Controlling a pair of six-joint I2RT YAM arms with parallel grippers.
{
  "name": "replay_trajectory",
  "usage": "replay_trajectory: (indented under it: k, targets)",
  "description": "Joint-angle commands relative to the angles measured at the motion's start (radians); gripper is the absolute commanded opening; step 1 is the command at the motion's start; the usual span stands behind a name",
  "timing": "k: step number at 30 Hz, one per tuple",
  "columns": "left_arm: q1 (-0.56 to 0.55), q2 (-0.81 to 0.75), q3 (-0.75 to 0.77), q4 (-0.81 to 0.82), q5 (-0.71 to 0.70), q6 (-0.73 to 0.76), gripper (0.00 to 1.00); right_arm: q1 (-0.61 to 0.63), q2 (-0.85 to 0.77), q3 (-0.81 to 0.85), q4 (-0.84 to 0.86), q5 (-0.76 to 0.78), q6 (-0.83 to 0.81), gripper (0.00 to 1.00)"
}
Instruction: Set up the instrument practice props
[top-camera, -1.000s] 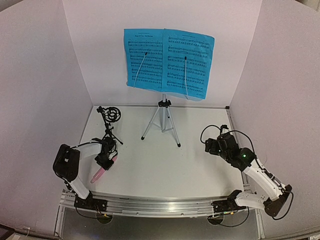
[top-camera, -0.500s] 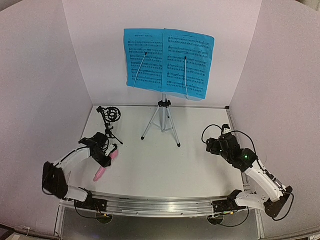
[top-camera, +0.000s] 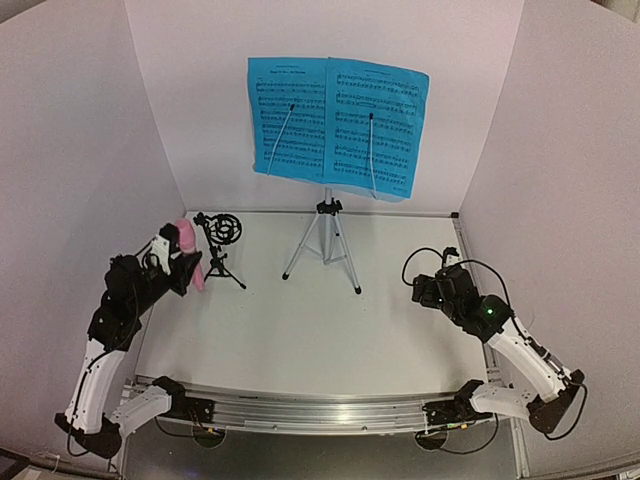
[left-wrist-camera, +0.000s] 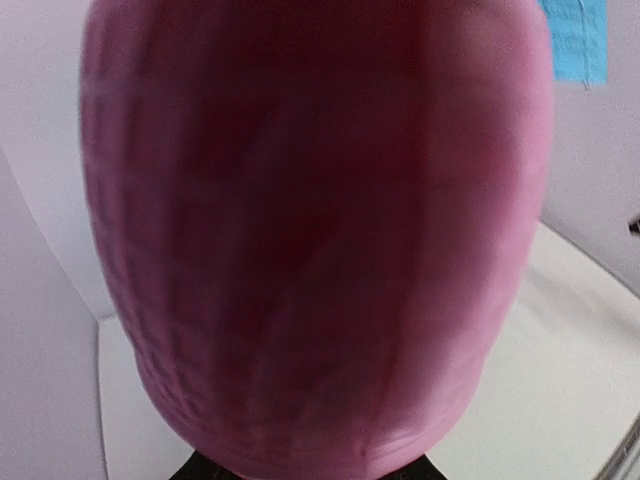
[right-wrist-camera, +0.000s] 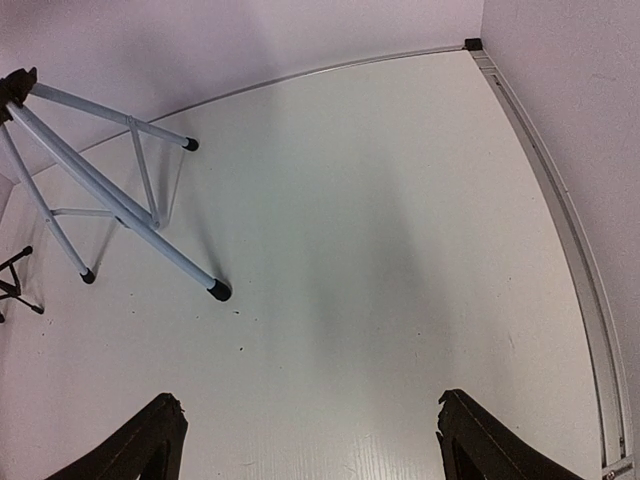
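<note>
Pink and single, the stick microphone (top-camera: 188, 248) sits clamped in the left gripper (top-camera: 178, 272), left of the silver tripod (top-camera: 322, 245) and just beside the one black mic stand (top-camera: 222, 240). Two blue sheet-music pages (top-camera: 338, 125) rest side by side above that tripod. Right of it, the right gripper (right-wrist-camera: 310, 440) hangs with fingers spread, holding nothing. Open white table (top-camera: 300, 340) runs from the tripod's feet to the near rail (top-camera: 320, 410); walls (top-camera: 80, 150) close the other three sides.
</note>
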Motion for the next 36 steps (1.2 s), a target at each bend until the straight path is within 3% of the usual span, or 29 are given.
replay_trajectory:
  k: [1, 4, 10, 15, 23, 36]
  targets:
    - [0.003, 0.157, 0.156, 0.432, -0.189, -0.057, 0.0, 0.002, 0.01, 0.039, 0.019, 0.019, -0.003, 0.86]
    - [0.003, 0.266, 0.207, 0.625, -0.146, -0.022, 0.0, 0.002, 0.004, 0.033, 0.025, 0.022, 0.003, 0.85]
    - [0.003, 0.424, 0.241, 0.793, -0.009, -0.052, 0.0, 0.002, -0.031, 0.014, 0.027, 0.043, -0.005, 0.86]
    - [0.003, 0.481, 0.216, 0.799, -0.008, -0.031, 0.0, 0.003, -0.075, -0.01, 0.028, 0.061, -0.01, 0.85]
    - [0.004, 0.431, 0.108, 0.803, -0.103, -0.003, 0.0, 0.002, -0.117, -0.045, 0.027, 0.084, -0.011, 0.86]
    - [0.019, 0.457, 0.106, 0.7, -0.148, 0.016, 0.0, 0.002, -0.108, -0.043, 0.029, 0.074, -0.007, 0.86]
